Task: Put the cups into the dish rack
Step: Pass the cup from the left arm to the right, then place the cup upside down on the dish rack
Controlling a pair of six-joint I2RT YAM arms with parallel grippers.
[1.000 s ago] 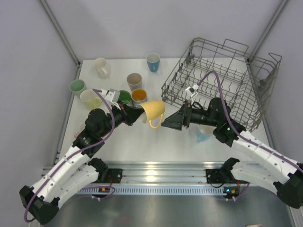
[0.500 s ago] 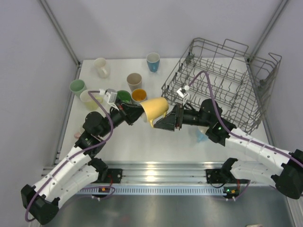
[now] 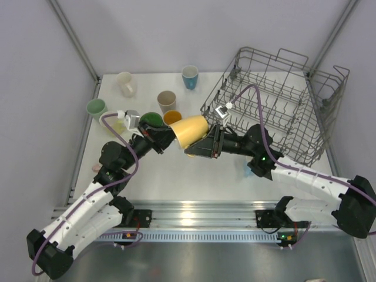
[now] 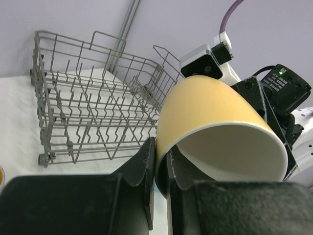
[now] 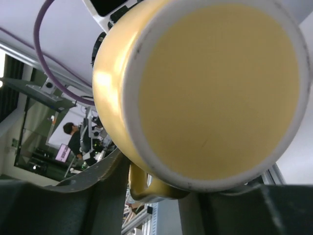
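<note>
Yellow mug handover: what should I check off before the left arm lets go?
1. Left fingers pinch the mug by its rim: ok, one is inside and one outside.
2. Right fingers shut on the mug: not ok, they stand apart with the handle between them.
3. Mug off the table: ok, it is held on its side between the two arms.
4. Rack has room: ok, no cup shows in it.
5. Green cup clear of the left arm: cannot tell, it sits right beside the wrist.
</note>
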